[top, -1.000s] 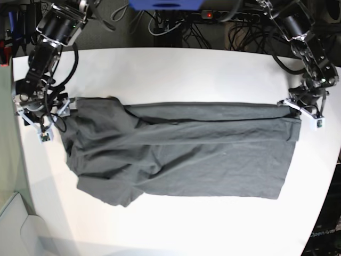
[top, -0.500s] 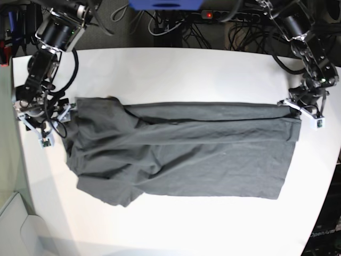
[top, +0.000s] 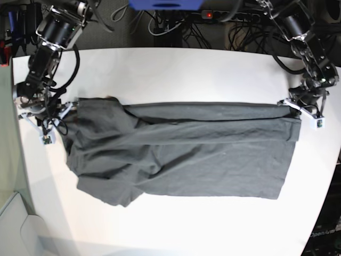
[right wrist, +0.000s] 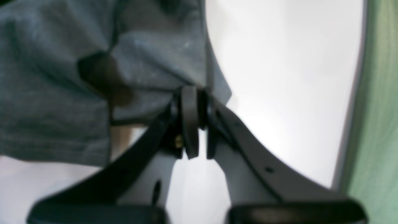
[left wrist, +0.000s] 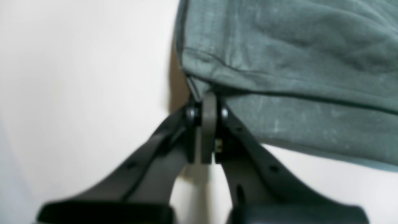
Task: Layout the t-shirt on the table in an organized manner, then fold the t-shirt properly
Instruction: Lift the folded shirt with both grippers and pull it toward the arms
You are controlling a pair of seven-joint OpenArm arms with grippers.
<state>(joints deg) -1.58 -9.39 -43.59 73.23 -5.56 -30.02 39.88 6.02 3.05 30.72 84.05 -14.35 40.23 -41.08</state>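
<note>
A dark grey t-shirt (top: 181,152) lies spread lengthwise across the white table (top: 176,72), its far edge drawn into a nearly straight line between two robot arms. The left gripper (left wrist: 206,102) has its jaws closed on the shirt's corner at the hem end, the cloth pinched right at the fingertips where two layers meet. The right gripper (right wrist: 194,93) has its jaws shut as well, clamped on a fold of fabric at the sleeve end, close to the table's edge.

The hem half of the shirt lies fairly flat, with long shallow creases running along its length. The sleeve half is bunched and rumpled, and one sleeve pokes out toward the near side.

The cloth looks thin, light and limp. It will likely sag between the two holds, drape rather than keep any shape, and drag over the smooth tabletop with little resistance. Layers are apt to slide over one another, so a pinch that catches only the top layer would probably pull the shirt apart rather than move it whole. Stitched edges look like the surest places to take hold: the hem corners at one end, the shoulder seams or sleeve cuffs at the other. Holding both ends taut should help smooth the wrinkled half.
</note>
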